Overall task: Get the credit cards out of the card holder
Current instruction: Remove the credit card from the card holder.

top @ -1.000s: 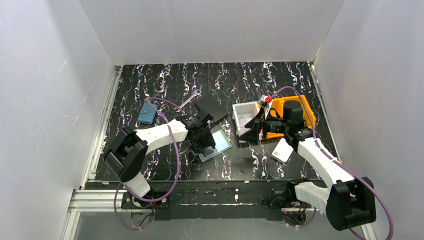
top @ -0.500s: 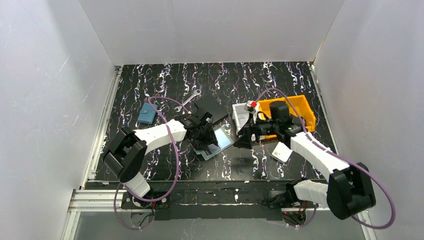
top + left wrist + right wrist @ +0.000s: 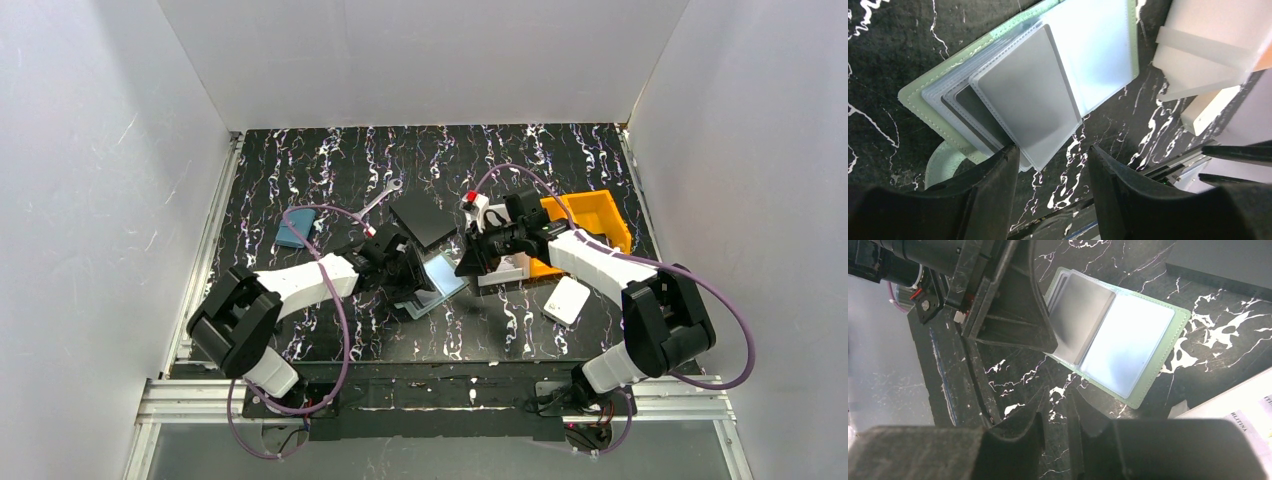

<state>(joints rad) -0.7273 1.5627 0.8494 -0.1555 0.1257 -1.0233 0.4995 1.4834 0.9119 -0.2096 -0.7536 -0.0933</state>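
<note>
Right gripper (image 3: 1054,410) had swung from the orange bin (image 3: 595,215) toward the card holder (image 3: 1128,350), jaws narrowed to an empty slit. It lay open just ahead, with the left gripper (image 3: 1050,155) spread at its edge.

Bright, even light from overhead on the white walls (image 3: 100,150), soft shadows across the table (image 3: 330,160), pale glare washing out the card holder (image 3: 1128,350) pockets in the right wrist view, left gripper (image 3: 1053,152) blurred and dark up close.
</note>
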